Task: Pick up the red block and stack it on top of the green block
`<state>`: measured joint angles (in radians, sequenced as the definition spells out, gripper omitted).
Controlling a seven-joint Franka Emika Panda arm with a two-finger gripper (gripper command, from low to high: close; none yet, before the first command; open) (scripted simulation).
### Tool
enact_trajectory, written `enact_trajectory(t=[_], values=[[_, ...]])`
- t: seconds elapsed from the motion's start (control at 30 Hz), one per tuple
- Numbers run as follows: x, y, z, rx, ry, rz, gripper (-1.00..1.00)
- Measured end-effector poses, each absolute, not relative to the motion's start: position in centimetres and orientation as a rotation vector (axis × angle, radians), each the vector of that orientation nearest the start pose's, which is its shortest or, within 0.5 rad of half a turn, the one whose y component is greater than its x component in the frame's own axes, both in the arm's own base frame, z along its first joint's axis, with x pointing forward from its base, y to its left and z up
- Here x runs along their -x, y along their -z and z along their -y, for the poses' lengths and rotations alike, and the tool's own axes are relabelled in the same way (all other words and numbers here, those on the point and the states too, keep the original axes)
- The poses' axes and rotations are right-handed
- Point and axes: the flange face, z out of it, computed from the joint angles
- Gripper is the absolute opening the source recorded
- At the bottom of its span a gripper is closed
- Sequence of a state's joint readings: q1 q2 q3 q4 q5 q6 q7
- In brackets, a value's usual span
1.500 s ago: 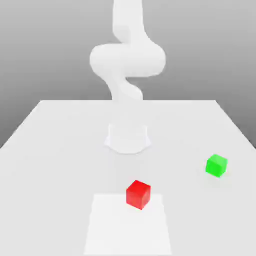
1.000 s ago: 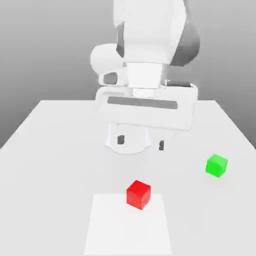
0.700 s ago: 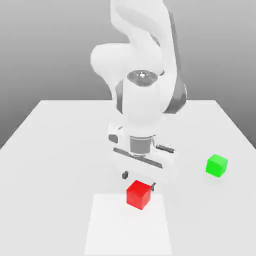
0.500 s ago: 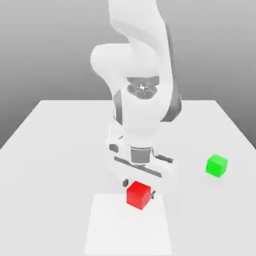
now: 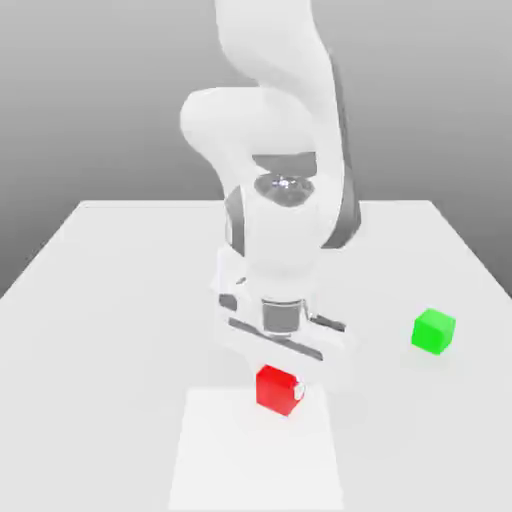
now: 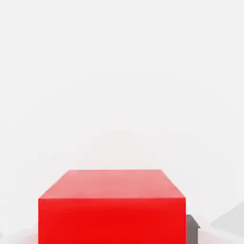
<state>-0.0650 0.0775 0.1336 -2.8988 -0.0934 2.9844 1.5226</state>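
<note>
Pale white table [image 5: 100, 300] with a brighter white rectangular patch [image 5: 220, 460] near its front edge.

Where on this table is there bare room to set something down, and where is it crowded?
Bare: the table on the exterior view's left, and the strip between the red block and green block. Crowded: around the red block, where the gripper sits low.

Arm swings in from its raised, folded pose and drops over the red block [image 5: 277, 389]. Tool [image 5: 277, 385] goes from high above the worktop, fingers spread wide, to straddling the block at block height. Finger gap narrows: one fingertip [image 5: 298, 388] now sits against the block's side. Red block shifts slightly from its earlier spot.
</note>
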Motion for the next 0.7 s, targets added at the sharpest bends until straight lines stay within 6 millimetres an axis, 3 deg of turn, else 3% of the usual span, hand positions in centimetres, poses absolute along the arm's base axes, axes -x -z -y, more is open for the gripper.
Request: enact_trajectory(t=[0.33,0.53,0.7], values=[[-33.2,-20.9,-3.4,2.446,0.004,-1.970,-1.00],[-31.0,-23.5,-14.2,2.505,0.018,-1.878,-1.00],[-25.5,-24.7,-23.2,2.567,0.013,-1.788,-1.00]])
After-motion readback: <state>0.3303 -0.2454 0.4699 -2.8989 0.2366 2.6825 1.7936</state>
